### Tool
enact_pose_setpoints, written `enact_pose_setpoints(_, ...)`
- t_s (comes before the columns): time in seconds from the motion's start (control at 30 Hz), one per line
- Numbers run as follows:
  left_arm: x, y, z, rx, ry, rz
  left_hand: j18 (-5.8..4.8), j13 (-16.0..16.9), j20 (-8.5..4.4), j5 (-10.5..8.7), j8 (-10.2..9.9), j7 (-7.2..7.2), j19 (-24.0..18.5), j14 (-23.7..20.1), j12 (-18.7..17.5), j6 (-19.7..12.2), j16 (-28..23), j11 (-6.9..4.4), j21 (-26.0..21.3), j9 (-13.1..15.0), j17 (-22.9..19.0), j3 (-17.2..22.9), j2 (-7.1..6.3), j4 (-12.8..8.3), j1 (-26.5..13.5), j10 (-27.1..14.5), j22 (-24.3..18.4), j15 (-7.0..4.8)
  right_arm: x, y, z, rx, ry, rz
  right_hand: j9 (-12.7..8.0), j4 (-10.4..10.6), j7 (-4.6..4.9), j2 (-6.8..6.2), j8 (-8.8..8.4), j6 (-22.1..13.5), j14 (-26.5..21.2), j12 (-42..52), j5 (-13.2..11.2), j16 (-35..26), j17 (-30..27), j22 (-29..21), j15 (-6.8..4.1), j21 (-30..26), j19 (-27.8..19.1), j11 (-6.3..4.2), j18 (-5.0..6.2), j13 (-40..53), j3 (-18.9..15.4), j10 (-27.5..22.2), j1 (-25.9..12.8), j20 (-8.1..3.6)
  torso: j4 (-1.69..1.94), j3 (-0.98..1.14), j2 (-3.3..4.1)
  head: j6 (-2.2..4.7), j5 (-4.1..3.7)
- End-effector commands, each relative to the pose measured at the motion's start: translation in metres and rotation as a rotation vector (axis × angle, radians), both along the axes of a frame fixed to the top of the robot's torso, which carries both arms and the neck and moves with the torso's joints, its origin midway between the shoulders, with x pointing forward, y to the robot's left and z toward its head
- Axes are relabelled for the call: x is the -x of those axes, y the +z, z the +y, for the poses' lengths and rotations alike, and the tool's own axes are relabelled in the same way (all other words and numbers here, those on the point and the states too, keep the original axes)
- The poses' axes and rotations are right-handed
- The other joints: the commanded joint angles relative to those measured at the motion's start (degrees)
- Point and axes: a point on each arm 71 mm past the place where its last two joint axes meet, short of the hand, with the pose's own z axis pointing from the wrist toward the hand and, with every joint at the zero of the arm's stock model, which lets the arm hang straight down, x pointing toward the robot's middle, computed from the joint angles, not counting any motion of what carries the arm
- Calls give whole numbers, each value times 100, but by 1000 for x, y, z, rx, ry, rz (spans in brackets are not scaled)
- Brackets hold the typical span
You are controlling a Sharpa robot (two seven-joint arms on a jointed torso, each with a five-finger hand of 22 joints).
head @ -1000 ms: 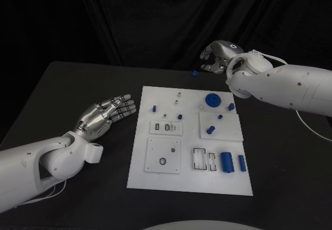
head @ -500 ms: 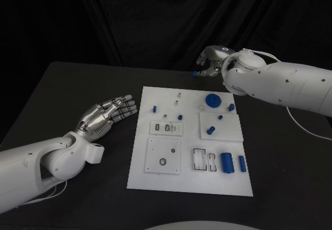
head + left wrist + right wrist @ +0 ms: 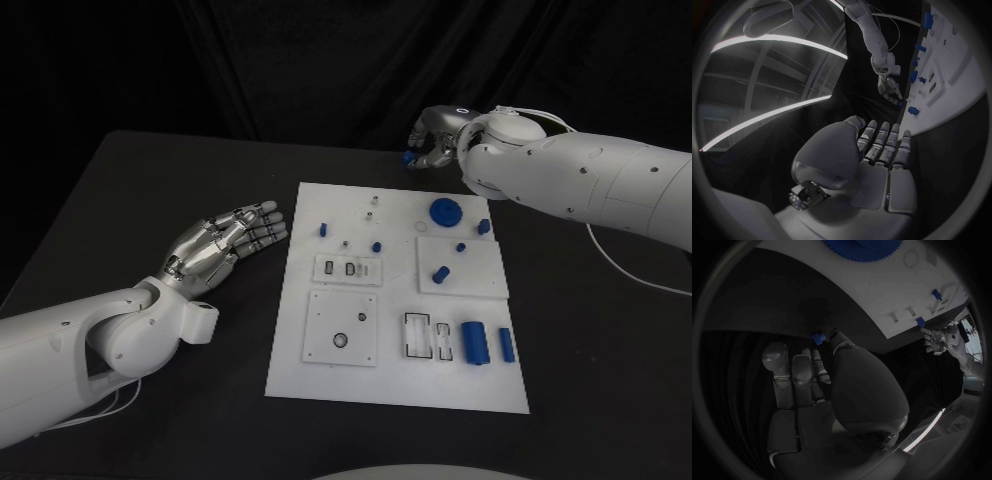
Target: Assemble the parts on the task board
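The white task board [image 3: 397, 375] lies in the middle of the table. On it are a blue gear [image 3: 444, 209], several small blue pegs such as one [image 3: 440, 272] on a raised plate, and two blue cylinders [image 3: 472, 342] near its right edge. A small blue part [image 3: 410, 155] lies on the table beyond the board's far edge. My right hand [image 3: 430, 137] reaches down to it, fingertips at the part. The right wrist view shows that part [image 3: 819, 336] at my thumb tip; a grip is unclear. My left hand [image 3: 224, 240] lies open, left of the board.
The black table [image 3: 159, 170] extends around the board on all sides. The left wrist view shows my left hand [image 3: 879, 150] with fingers stretched towards the board [image 3: 954, 75]. The board's corner [image 3: 879, 295] with the gear [image 3: 861, 247] appears in the right wrist view.
My right hand has come down and leftward from above the table's far side to the small blue part. The left hand and the board's parts have stayed where they were.
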Motion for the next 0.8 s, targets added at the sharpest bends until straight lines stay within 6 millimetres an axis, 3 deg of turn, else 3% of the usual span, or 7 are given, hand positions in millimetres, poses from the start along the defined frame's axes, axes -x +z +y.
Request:
enact_pose_setpoints(0.03,1,8,1,81,18,-98,-93,9,1,6,31,113,18,23,27,32,20,19,-30,9,7,33,8,-1,-58,34,-9,21,-1,-3,-1,5,4,22,-27,-62,-53,57,-17,27,-30,-49,69,-45,-37,-1,-46,-76,-4,-12,52,-50,10,-9,42,-37,0,-1,-7,-7,8)
enact_pose_setpoints(0.37,1,8,0,82,16,-98,-93,9,1,6,31,113,18,23,27,32,20,19,-30,9,7,33,8,-1,-58,34,-9,21,-3,-5,0,12,6,39,-107,-215,-105,198,-8,88,-73,-108,209,-86,-101,17,-104,-139,-16,-82,55,-175,45,139,156,-86,8,-1,-6,-11,-6)
enact_pose_setpoints(0.8,0,8,-1,83,12,-98,-93,9,1,6,31,113,18,23,27,32,20,19,-30,9,7,33,8,-1,-58,34,-9,21,-3,-6,5,18,40,53,-265,-458,-202,396,-34,133,-93,-307,373,-128,-168,133,-220,-86,64,-227,30,-427,207,491,401,-196,-11,5,-5,-18,12)
